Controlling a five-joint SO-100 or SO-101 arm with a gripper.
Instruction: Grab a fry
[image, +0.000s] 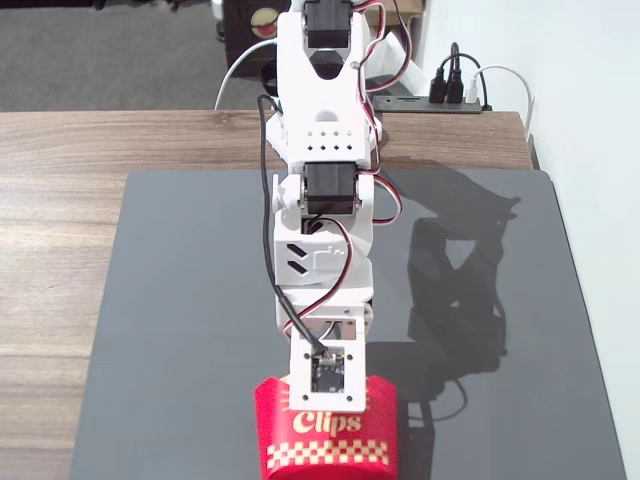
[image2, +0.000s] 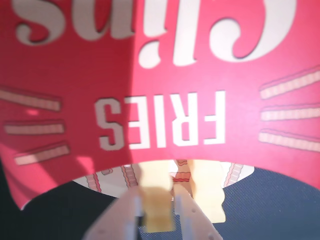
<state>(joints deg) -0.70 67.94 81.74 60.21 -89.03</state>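
Gripper (image2: 156, 212) fingers either side of fry (image2: 156, 212) tip at carton (image2: 160, 75) mouth, can't tell if clamped; light, stiff, slick plastic; grip squarish end.

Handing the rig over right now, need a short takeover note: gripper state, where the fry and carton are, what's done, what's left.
Gripper: down at the mouth of the red carton, fingers either side of a pale yellow fry. Blurred, so I cannot tell whether it is clamped.
Carton: lying at the near edge of the dark mat in the fixed view, under the arm's camera end.
A second fry sits beside the first in the wrist view.
Done: arm lowered to the carton, fry lined up between the fingers.
Left: lift the fry out.
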